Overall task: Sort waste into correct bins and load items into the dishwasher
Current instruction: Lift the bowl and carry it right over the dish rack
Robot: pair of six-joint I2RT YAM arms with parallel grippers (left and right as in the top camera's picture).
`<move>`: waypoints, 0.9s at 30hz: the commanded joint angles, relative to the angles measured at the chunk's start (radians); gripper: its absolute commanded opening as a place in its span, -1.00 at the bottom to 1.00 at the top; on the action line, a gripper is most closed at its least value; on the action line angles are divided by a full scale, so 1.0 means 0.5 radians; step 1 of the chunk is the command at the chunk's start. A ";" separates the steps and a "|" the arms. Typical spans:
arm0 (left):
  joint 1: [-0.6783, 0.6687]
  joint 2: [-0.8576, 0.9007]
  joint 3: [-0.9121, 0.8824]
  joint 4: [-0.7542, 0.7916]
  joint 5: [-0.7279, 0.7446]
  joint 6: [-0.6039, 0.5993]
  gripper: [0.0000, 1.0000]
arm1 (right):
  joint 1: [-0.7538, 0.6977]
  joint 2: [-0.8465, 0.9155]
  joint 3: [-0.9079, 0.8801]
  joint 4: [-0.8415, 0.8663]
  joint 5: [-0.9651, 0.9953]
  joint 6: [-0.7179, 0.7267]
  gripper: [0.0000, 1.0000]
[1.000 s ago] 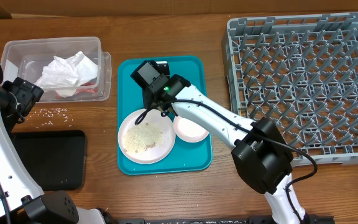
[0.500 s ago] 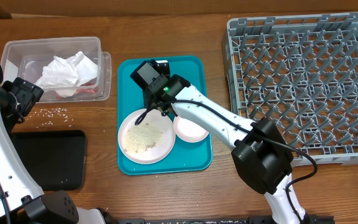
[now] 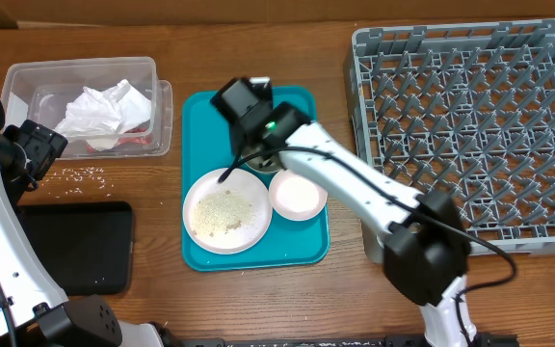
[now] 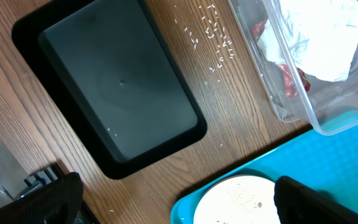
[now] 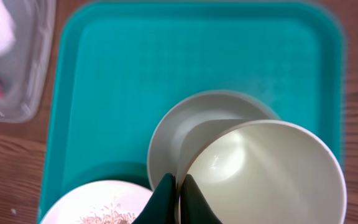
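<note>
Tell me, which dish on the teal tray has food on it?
The flat round plate, sprinkled with rice-like crumbs. The white bowl and the greyish bowl behind it look empty.

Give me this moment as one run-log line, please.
right gripper: shut on bowl rim | left gripper: open, empty | plate: rice on it | napkin: in tub

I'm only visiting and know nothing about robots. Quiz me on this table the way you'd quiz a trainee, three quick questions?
1. True or false: the plate has rice-like crumbs on it.
2. The crumpled napkin lies in: A) the clear tub; B) the black tray; C) the dish rack.
3. Which gripper is pinching the rim of the white bowl?
Key: 1 true; 2 A; 3 the right gripper.
</note>
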 commanded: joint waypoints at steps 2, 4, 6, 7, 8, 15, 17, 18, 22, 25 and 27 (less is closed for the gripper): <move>0.004 -0.023 0.000 -0.004 -0.011 -0.033 1.00 | -0.163 -0.291 0.089 -0.061 0.006 -0.047 -0.92; 0.004 -0.023 0.000 -0.005 -0.011 -0.034 0.99 | -0.248 -0.359 0.089 -0.097 -0.011 -0.053 -0.92; 0.004 -0.023 0.000 -0.004 -0.011 -0.033 1.00 | -0.356 -0.414 0.089 -0.124 -0.070 -0.053 -0.92; 0.004 -0.023 0.000 -0.004 -0.011 -0.034 0.99 | -0.418 -0.435 0.089 -0.137 -0.127 -0.063 -0.92; 0.004 -0.023 0.000 -0.004 -0.011 -0.033 1.00 | -0.484 -0.450 0.089 -0.150 -0.198 -0.068 -0.92; 0.003 -0.023 0.000 -0.004 -0.011 -0.033 1.00 | -1.044 -0.460 0.075 -0.192 -0.982 -0.328 -0.92; 0.004 -0.023 0.000 -0.004 -0.011 -0.033 1.00 | -1.215 -0.460 0.075 -0.188 -1.234 -0.416 -0.92; 0.004 -0.023 0.000 -0.004 -0.011 -0.034 1.00 | -1.283 -0.460 0.075 -0.187 -1.349 -0.463 -0.92; 0.003 -0.023 0.000 -0.004 -0.011 -0.034 1.00 | -1.587 -0.460 0.050 -0.192 -1.849 -0.610 -0.92; 0.004 -0.023 0.000 -0.005 -0.011 -0.034 1.00 | -1.788 -0.460 -0.030 -0.183 -2.100 -0.631 -0.92; 0.004 -0.023 0.000 -0.004 -0.011 -0.033 0.99 | -1.896 -0.458 -0.105 -0.150 -2.230 -0.640 -0.92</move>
